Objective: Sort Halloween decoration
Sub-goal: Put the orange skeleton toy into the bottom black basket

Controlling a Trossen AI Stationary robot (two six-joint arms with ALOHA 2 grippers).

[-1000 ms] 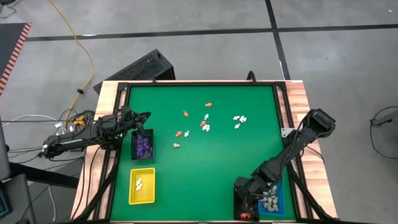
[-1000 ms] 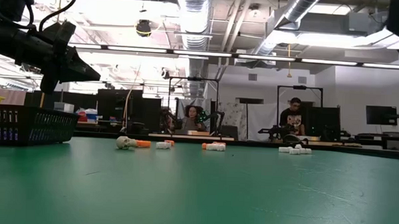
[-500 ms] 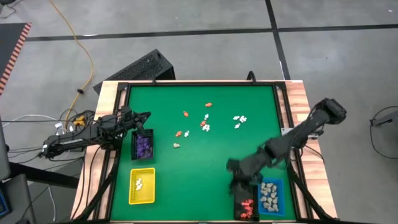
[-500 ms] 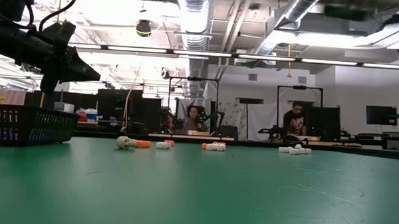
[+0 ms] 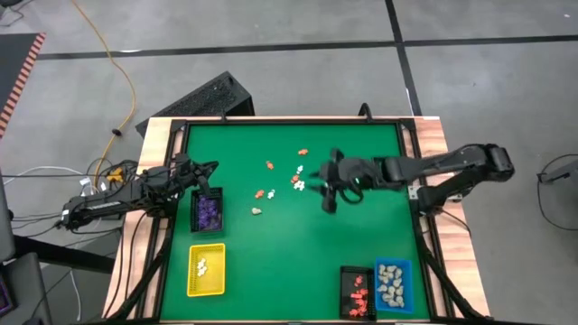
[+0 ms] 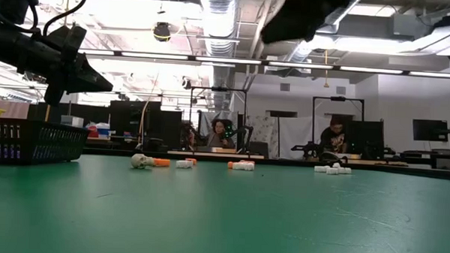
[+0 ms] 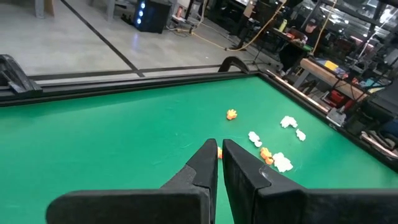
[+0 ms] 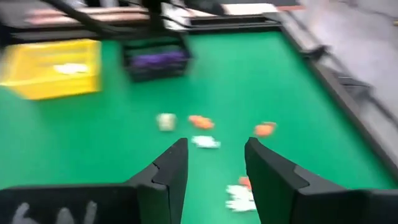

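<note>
Tiny orange, white and cream figurines lie loose on the green mat: an orange and white cluster [image 5: 296, 180], a white cluster [image 5: 348, 171], an orange one [image 5: 303, 152], a cream one [image 5: 256, 211]. My right gripper [image 5: 326, 181] is open and empty. It hovers above the mat between the two clusters and points toward the table's left; its wrist view [image 8: 216, 158] shows figurines [image 8: 200, 122] ahead of it. My left gripper [image 5: 213, 168] is shut and empty, held above the far end of the black tray of purple figurines [image 5: 209, 210]. It also shows in its wrist view [image 7: 219, 158].
A yellow tray [image 5: 206, 269] with white figurines sits at the near left. A black tray with orange-red figurines [image 5: 357, 293] and a blue tray with cream ones [image 5: 392, 282] sit at the near right. A raised black frame [image 5: 410, 153] borders the mat. People show beyond the table in the low view.
My right gripper has swept from above the near-right trays toward the far edge and the table's left, and now hangs over the mat beside the loose figurines. My left arm has kept still.
</note>
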